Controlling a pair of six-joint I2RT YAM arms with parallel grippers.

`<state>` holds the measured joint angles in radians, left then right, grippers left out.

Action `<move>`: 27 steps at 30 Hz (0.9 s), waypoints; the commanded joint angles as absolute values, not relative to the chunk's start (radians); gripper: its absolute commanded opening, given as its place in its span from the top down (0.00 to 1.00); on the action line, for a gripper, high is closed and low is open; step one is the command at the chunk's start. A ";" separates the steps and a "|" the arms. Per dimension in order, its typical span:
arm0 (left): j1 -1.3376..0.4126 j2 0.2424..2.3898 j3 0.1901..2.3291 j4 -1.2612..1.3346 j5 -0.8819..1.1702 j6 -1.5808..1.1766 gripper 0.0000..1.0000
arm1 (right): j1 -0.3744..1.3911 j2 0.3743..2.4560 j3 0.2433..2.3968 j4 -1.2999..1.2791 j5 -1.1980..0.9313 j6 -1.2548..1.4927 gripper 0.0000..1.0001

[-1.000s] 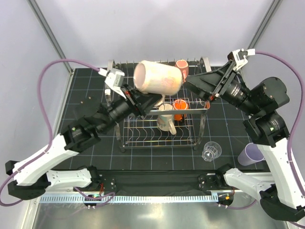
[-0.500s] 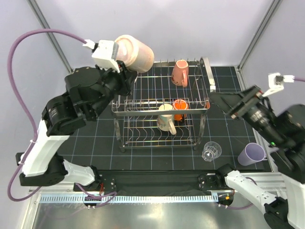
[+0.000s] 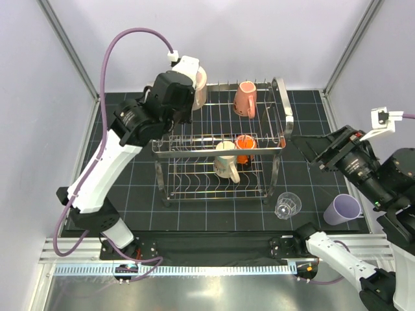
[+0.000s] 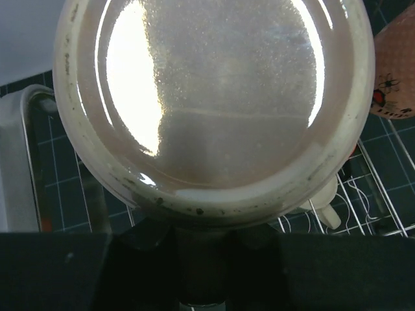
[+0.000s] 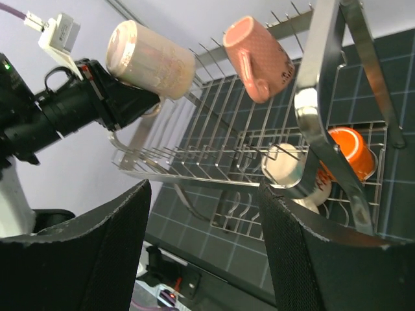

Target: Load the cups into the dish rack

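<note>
A black gridded mat (image 3: 130, 188) covered the table between pale walls (image 3: 259, 39), its near edge lost behind the arm bases. At the centre of the overhead view stood the chrome dish rack (image 3: 220, 139), two tiers of wire. In the right wrist view one looped end frame crossed in front of its lower tier.

The left arm (image 3: 104, 168) rose along the left of the frame and bent over the rack's upper-left corner. There the left gripper (image 3: 188, 91) was clamped on the beige-pink mug (image 3: 201, 87) — from above mostly hidden by the wrist, only a pale sliver showing. The right wrist view showed the mug held on its side in the air above the top tier's left end. In the left wrist view it filled the frame, and how the fingers gripped it was lost in shadow at the bottom edge.

The right gripper (image 3: 303, 144) hung at the right of the rack, jaws spread wide with nothing between them.

The salmon-pink mug (image 3: 245, 98) sat tilted on the top tier. The cream mug (image 3: 225, 163) and orange cup (image 3: 244, 148) lay side by side on the lower tier, partly barred by wires. The clear glass tumbler (image 3: 287, 205) stood on the mat at lower right — faint against the grid. The lavender tumbler (image 3: 342, 209) stood further right, just beside the right arm (image 3: 382, 181).
</note>
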<state>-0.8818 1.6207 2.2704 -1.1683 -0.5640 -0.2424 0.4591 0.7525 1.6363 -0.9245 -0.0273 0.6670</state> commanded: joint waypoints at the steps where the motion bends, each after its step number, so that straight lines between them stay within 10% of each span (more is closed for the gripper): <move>1: -0.815 1.591 2.339 -1.159 -0.453 -0.303 1.00 | 0.465 0.778 1.649 -0.979 -0.005 0.600 0.32; 27: -0.808 1.471 2.138 -1.149 -0.340 -0.385 1.00 | 0.465 0.752 1.543 -0.945 0.012 0.604 0.31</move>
